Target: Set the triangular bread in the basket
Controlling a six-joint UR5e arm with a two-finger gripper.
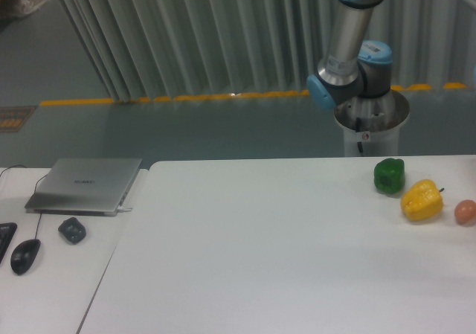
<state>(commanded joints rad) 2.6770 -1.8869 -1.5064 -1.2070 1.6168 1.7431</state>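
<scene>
Arm: UR5e (349,47) rising from pedestal base (370,129) at 1 o'clock behind the table; upper links leave the top edge of frame.
Gripper: out of frame – cannot tell whether wide, narrow or holding anything.
Triangular bread: not visible anywhere; no wedge-shaped pastry on the table. Possibly out of frame – cannot say.
Basket: not visible either; drop point unknown.
Table: white top (275,252), bare across centre and 6 o'clock; seam at 9 o'clock meets a second desk (56,274).
Right cluster, 3 o'clock: green pepper (389,175), yellow pepper (422,200) just beside it, small orange-pink ball (465,211) near the right edge.
Left desk, 9 o'clock: closed laptop (85,185), dark small object (72,230), mouse (24,256), keyboard corner (4,239) cut by the frame.
Risk 1: wrong pick – yellow pepper similar in tone to a golden pastry; likely mix-up if target stays unseen.
Risk 2: ball sits close to the table's right edge; a sweeping arm would likely roll it off.
Risk 3: peppers packed close; a reach at 3 o'clock could nudge one into the other.
Open room: widest from centre to 6 o'clock; tightest at 3 o'clock and along the far edge by the pedestal.
</scene>
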